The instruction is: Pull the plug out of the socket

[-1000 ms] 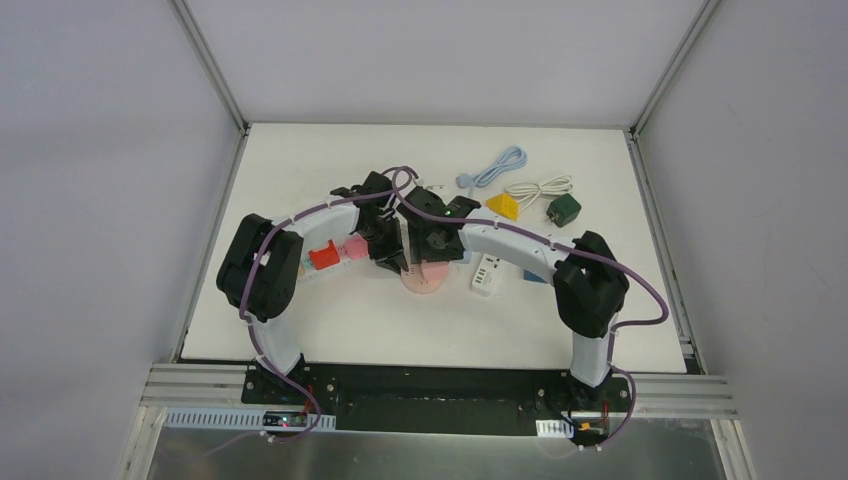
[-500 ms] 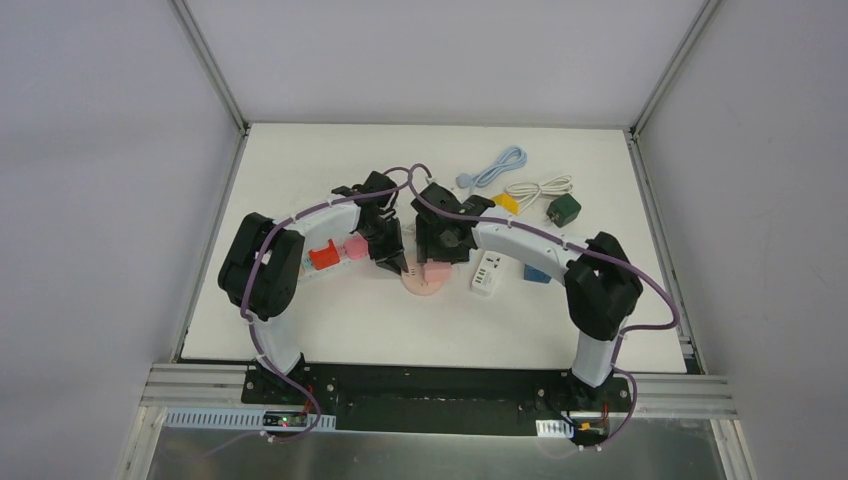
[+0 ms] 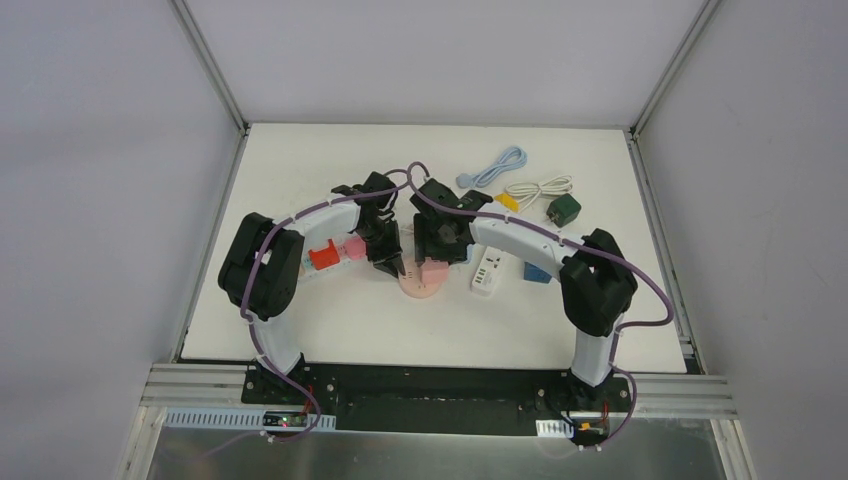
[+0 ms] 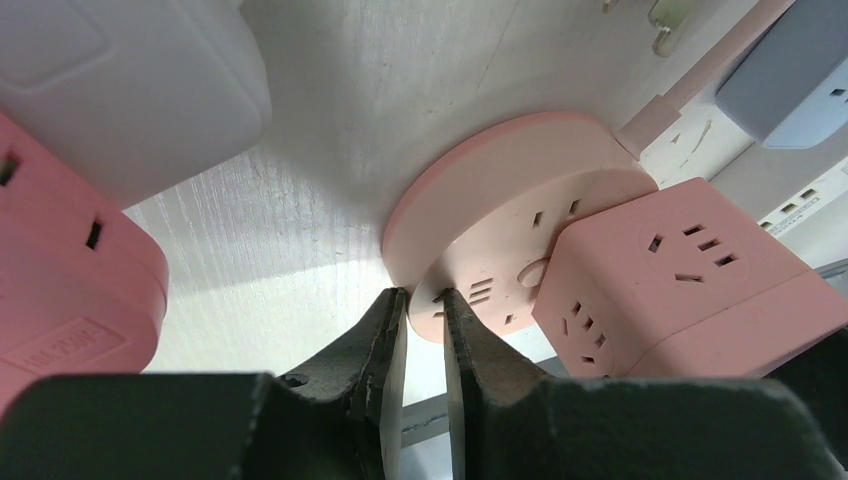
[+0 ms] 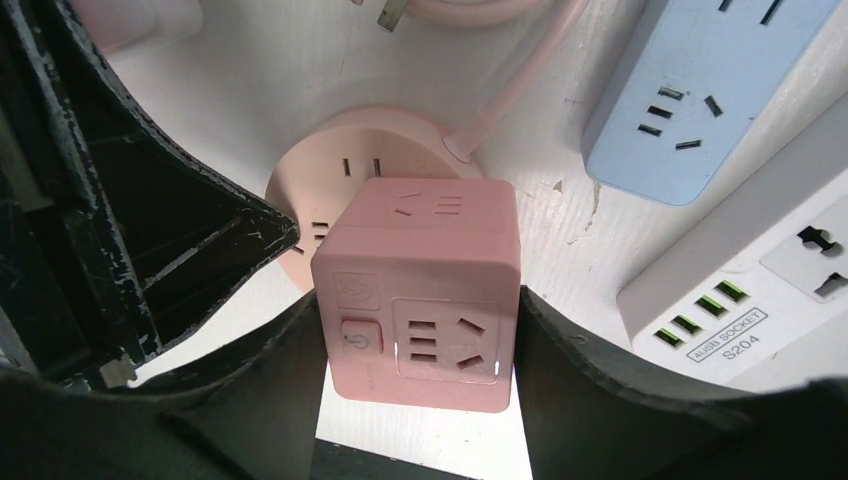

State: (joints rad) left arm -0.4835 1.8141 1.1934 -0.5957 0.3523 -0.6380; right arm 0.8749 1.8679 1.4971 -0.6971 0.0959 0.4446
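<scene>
Your right claw [image 5: 418,345] is clenched on the pink cube plug [image 5: 415,250], with one finger against each side face. Your left claw [image 4: 425,312] is closed to a slit on the rim of the round pink socket [image 4: 500,200]. Both things sit mid-tabletop [image 3: 330,320], near the white power strip [image 5: 740,290].

The step in hand is the pull itself. Draw the right claw straight away from the socket's face, along the line of the pins, while the left pins the disc down. Don't rock or twist. The left grip is only on a thin edge, and I judge it will slip if the disc is levered. If the disc lifts with the cube, stop and reseat the left claw.

The cube has no real long axis, so what matters is its pin axis, which I judge to stand upright, square to the tabletop. The pins are hidden and should point down into the socket. The face with the switch and outlet looks at the right wrist camera.
</scene>
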